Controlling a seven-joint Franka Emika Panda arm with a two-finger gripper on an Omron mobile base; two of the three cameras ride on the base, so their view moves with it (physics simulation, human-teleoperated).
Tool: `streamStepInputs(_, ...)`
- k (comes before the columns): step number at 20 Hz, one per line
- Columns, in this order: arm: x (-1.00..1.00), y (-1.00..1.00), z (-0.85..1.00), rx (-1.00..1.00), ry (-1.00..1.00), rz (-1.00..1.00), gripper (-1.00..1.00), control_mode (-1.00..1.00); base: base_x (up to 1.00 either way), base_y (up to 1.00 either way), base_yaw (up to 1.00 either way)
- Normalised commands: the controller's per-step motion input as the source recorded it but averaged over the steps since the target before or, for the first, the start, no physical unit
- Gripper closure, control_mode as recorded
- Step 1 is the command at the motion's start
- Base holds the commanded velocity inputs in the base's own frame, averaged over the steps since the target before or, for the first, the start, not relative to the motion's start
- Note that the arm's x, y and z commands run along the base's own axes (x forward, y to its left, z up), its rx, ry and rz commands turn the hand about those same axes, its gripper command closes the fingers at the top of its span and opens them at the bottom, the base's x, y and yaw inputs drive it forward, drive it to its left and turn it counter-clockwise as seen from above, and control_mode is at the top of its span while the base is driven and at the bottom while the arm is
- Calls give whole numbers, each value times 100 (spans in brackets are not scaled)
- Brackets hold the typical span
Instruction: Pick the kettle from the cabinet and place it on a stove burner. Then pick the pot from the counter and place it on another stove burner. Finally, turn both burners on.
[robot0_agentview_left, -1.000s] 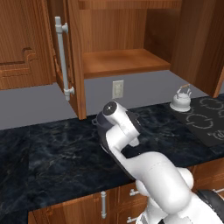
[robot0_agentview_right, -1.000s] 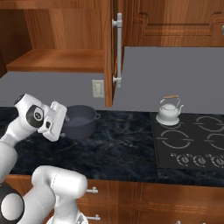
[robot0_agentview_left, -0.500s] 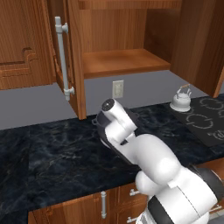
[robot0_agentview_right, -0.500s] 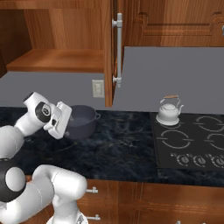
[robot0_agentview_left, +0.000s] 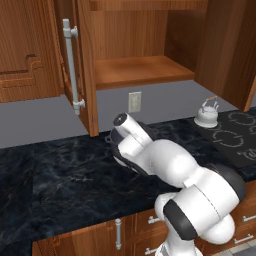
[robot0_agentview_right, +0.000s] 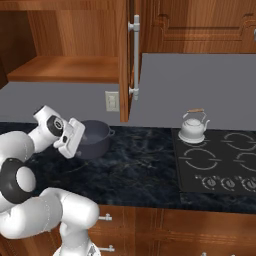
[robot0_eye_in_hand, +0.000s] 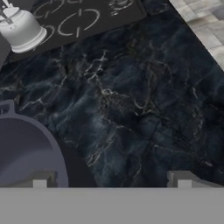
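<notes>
- So the kettle (robot0_agentview_right: 193, 128) is already parked on the stove's back-left burner (robot0_agentview_right: 192, 138), cabinet (robot0_agentview_left: 135, 45) shelf bare. First step looks done.
- Over the last second the arm folded in closer to the pot (robot0_agentview_right: 93, 139), which hasn't budged from its spot on the bench (robot0_agentview_right: 140, 165), well left of the stove.
- The gripper (robot0_eye_in_hand: 111, 181) is wide open with nothing in it, one fingertip (robot0_eye_in_hand: 40, 180) over the pot's rim.
- My guess: it's lining up to grab the rim.

The arm blocks most of the pot (robot0_agentview_left: 111, 138) in the left base shot; beside the pot, the kettle (robot0_eye_in_hand: 19, 28) gets clipped by the hand view's edge.
</notes>
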Motion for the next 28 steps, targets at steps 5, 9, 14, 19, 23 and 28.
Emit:
streamStepInputs(5,16,0,-24,0,0,-1,-100,-100,0,0,0)
streamStepInputs(9,20,0,-11,0,0,-1,-100,-100,0,0,0)
streamStepInputs(14,21,0,-7,1,0,-1,-100,-100,0,0,0)
streamStepInputs(19,17,0,-6,0,0,0,-100,-100,0,0,0)
streamStepInputs(23,17,0,-10,0,0,0,-100,-100,0,0,0)
streamStepInputs(28,22,0,-18,0,0,0,-100,-100,0,0,0)
